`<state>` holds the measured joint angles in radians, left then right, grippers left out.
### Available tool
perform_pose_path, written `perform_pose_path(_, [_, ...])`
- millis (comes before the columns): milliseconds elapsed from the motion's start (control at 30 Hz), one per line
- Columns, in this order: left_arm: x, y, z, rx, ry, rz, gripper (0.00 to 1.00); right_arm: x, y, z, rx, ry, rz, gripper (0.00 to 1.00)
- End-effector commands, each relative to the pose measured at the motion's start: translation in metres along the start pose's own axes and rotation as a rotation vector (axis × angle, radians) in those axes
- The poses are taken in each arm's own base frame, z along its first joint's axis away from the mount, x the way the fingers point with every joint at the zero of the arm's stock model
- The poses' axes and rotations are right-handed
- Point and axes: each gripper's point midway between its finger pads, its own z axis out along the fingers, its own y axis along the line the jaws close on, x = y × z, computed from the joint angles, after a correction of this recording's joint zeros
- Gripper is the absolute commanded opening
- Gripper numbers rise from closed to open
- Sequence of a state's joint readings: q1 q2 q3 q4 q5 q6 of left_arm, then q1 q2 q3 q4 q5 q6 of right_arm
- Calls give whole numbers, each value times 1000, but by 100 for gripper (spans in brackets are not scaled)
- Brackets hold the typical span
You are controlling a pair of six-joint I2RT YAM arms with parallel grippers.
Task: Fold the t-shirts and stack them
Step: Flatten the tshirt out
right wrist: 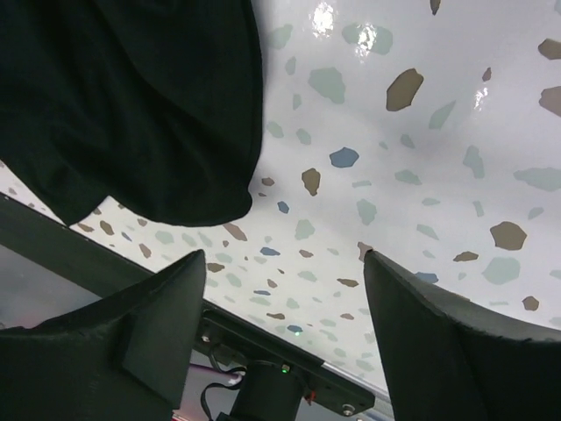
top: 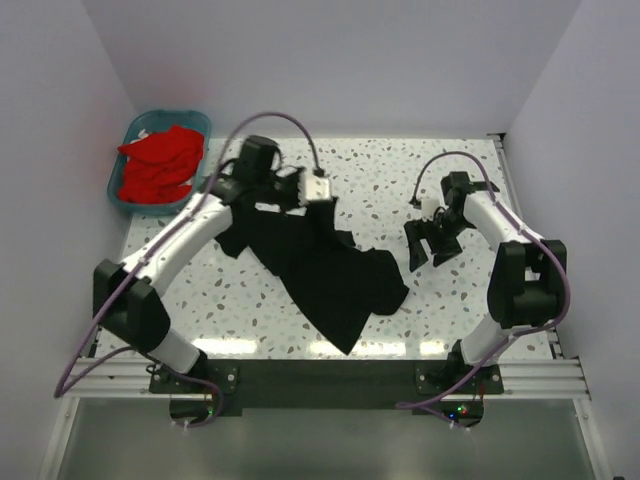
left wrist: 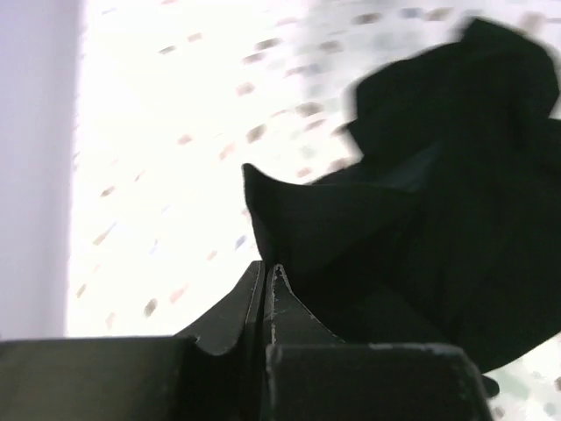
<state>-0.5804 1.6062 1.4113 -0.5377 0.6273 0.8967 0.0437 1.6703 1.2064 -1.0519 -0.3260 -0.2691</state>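
Black cloth dominates the middle of the tabletop (top: 400, 165): the large black t-shirt (top: 330, 270) lies crumpled and spread in a diagonal, from under the left arm down toward the near edge.

Left pincer (top: 312, 192) is at the shirt's far upper edge. In the left wrist view its fingers (left wrist: 254, 294) are pressed fully together, and a raised fold of the black t-shirt (left wrist: 412, 219) meets the tips. I read it as clamped on that fold.

Right pincer (top: 428, 245) hangs over bare speckled surface just beside the shirt's right-hand edge. From the right wrist view its jaws stand wide apart with nothing between them (right wrist: 285, 263). The shirt's hem (right wrist: 131, 96) lies ahead and to one side, not touching either finger.

Surroundings:
- teal basket (top: 113, 188) in the far left corner, against the wall, with the red t-shirts (top: 160, 168) heaped in it and spilling over its rim
- purple cable (top: 280, 118) looping above the left arm, a second loop above the right
- left forearm crosses over the shirt's left part and hides the cloth beneath it
- metal rail (top: 330, 375) along the near edge, carrying both bases
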Motion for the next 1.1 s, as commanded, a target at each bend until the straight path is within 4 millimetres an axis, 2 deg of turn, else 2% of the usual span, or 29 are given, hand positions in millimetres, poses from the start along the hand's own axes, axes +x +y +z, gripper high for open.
perform_pose_path(0, [2, 53, -85, -262, -56, -142, 0, -27, 9, -8, -44, -91, -28, 80])
perform_pose_path(67, [26, 62, -111, -346, -30, -211, 0, -36, 12, -7, -49, -118, -37, 81])
perform_pose_path(100, [48, 74, -133, -416, 0, -254, 0, -40, 12, -5, -53, -123, -33, 81])
perform_pose_path(167, [82, 81, -151, -472, 45, -343, 0, -48, 14, 3, -66, -113, -36, 81])
perform_pose_path(267, [112, 92, -164, -555, 77, -442, 0, -59, 17, 16, -84, -98, -38, 80])
perform_pose_path(300, [122, 105, -181, -625, 82, -456, 0, -63, 16, 19, -78, -99, -38, 79])
perform_pose_path(367, [139, 115, -203, -699, 82, -516, 0, -72, 16, 28, -69, -99, -48, 78])
perform_pose_path(433, [143, 124, -214, -733, 73, -524, 0, -79, 15, 39, -48, -88, -56, 77])
perform_pose_path(567, [150, 124, -212, -717, 79, -532, 0, -97, 7, 58, 39, -110, -63, 77])
perform_pose_path(633, [150, 126, -211, -716, 73, -533, 0, -105, 12, 64, 52, -109, -80, 77])
perform_pose_path(767, [161, 131, -207, -712, 91, -572, 0, -108, 29, 83, 27, -75, -135, 74])
perform_pose_path(867, [165, 137, -211, -728, 90, -607, 0, -110, 34, 94, 2, -48, -144, 42])
perform_pose_path(900, [162, 141, -214, -737, 84, -602, 0, -109, 31, 97, 5, -31, -146, 17])
perform_pose_path(933, [162, 143, -215, -744, 76, -620, 0, -112, 30, 92, 8, -27, -151, 0])
perform_pose_path(1000, [158, 151, -223, -761, 63, -627, 0, -116, 19, 78, 17, -47, -138, 0])
perform_pose_path(1067, [157, 157, -229, -773, 44, -651, 0, -127, 11, 47, 46, -125, -141, 0])
